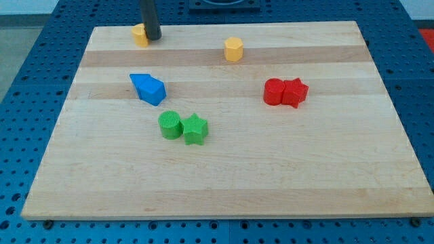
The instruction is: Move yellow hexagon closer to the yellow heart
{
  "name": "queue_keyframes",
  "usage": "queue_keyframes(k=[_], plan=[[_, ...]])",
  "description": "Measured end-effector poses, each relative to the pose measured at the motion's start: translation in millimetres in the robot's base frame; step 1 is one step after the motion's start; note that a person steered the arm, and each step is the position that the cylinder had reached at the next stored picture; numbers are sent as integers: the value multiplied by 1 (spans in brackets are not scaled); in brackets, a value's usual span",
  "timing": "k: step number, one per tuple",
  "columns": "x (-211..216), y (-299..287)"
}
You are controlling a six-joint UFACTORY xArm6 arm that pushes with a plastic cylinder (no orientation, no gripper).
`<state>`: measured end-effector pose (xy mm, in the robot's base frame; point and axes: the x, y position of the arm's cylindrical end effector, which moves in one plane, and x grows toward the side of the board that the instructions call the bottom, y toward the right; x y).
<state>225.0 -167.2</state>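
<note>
The yellow hexagon (233, 49) stands near the view's top, a little right of the middle. The yellow heart (140, 34) sits at the top left of the board, partly hidden by the dark rod. My tip (154, 38) rests right against the heart's right side, far to the left of the hexagon.
Two blue blocks (148, 88) lie touching at the left middle. A green cylinder (170, 125) and a green star (195, 129) touch below them. A red cylinder (274, 91) and a red star (295, 92) touch at the right. The wooden board (217, 190) lies on a blue perforated table.
</note>
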Motion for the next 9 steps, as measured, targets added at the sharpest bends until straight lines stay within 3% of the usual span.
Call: queue_keyframes(k=[3, 7, 9], plan=[[0, -47], [0, 166], [25, 220]])
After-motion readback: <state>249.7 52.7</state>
